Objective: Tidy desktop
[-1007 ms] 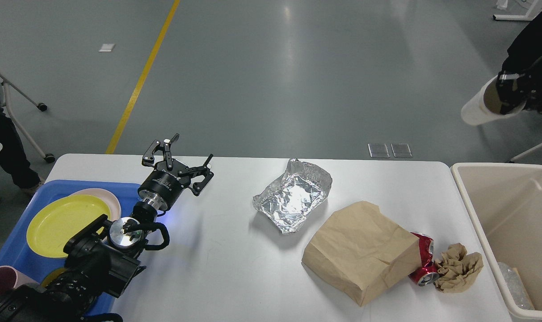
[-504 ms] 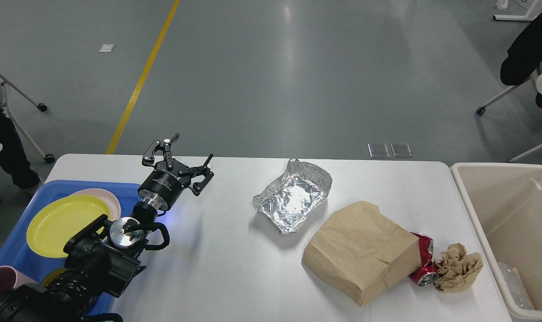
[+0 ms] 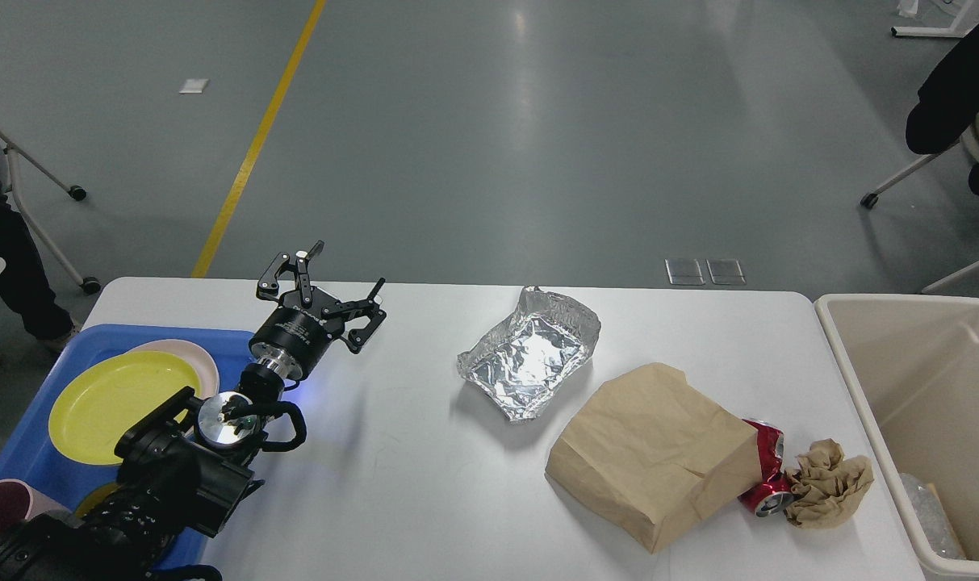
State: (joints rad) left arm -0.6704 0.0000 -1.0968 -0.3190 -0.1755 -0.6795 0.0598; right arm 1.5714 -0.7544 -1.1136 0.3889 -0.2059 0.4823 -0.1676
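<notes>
The white desktop [image 3: 424, 484] fills the lower part of the head view. On it lie a crumpled sheet of silver foil [image 3: 529, 355], a brown paper bag [image 3: 654, 452], a crushed red can [image 3: 767, 476] and a ball of brown paper [image 3: 828, 484]. My left gripper [image 3: 340, 282] hovers open and empty over the desktop's far left, well to the left of the foil. My right gripper is out of view.
A blue tray [image 3: 21, 452] at the left edge holds a yellow plate [image 3: 118, 395] on a pink plate [image 3: 194, 355], with a mauve cup [image 3: 1, 508] in front. A beige bin [image 3: 860, 371] stands off the desktop's right end. A seated person [image 3: 957, 89] is at the far right.
My right gripper has carried a white cup out of view, and the person at the far right has shifted. My left arm and the things on the desktop have not moved.
</notes>
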